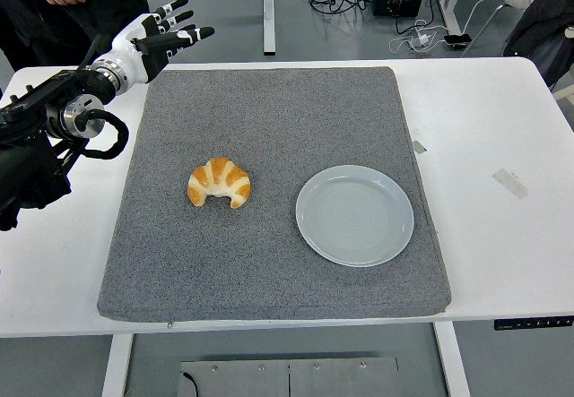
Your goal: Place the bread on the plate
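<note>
Your left hand point(152, 37) hovers far from the croissant point(220, 183), fingers point(179, 32) spread, holding nothing. Risk: a clenched grasp crushes it short of the plate point(355, 215).

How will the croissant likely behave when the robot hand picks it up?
The croissant looks puffy, so probably light and easily crushed. Its curved shape lies flat on the grey mat, so rolling seems unlikely. The left robot hand, fingers spread, should probably close gently.
</note>
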Robot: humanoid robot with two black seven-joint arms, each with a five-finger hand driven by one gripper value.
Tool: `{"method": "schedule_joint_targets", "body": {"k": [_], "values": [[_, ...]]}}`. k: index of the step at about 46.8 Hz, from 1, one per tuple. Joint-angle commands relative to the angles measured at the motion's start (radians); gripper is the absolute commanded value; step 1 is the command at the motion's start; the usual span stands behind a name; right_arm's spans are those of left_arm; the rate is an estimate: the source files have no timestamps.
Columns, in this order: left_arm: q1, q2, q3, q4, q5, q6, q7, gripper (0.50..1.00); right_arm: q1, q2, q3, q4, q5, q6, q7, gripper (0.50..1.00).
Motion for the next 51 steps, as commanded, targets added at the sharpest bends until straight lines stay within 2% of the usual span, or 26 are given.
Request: {"method": "schedule_joint_targets", "body": {"k": [1, 6, 16, 20, 35, 40, 51], "values": [[-0.002, 0.047, 0.027, -0.061, 0.096, 0.002, -0.002, 0.978, 0.000, 0.000, 0.000, 0.000, 0.000, 0.000, 0.000, 1.000], [0.001, 0.114, 0.031, -0.178, 0.216, 0.007, -0.011, 0.978, 0.000, 0.000, 0.000, 0.000, 0.000, 0.000, 0.000, 1.000], [0.004, 0.267, 0.056, -0.472, 0.336, 0.037, -0.010, 0.978, 0.000, 0.000, 0.000, 0.000, 0.000, 0.000, 0.000, 1.000], [0.001, 0.314, 0.097, -0.546, 0.428, 0.039, -0.010, 0.978, 0.000, 0.000, 0.000, 0.000, 0.000, 0.000, 0.000, 1.000], [-0.027, 0.386, 0.220, -0.678, 0.665, 0.037, -0.002, 0.974, 0.000, 0.000, 0.000, 0.000, 0.000, 0.000, 0.000, 1.000], [-0.045, 0.386, 0.270, -0.683, 0.731, 0.044, -0.003, 0.968, 0.000, 0.000, 0.000, 0.000, 0.000, 0.000, 0.000, 1.000], [-0.034, 0.392, 0.280, -0.741, 0.935, 0.068, -0.002, 0.968, 0.000, 0.000, 0.000, 0.000, 0.000, 0.000, 0.000, 1.000]]}}
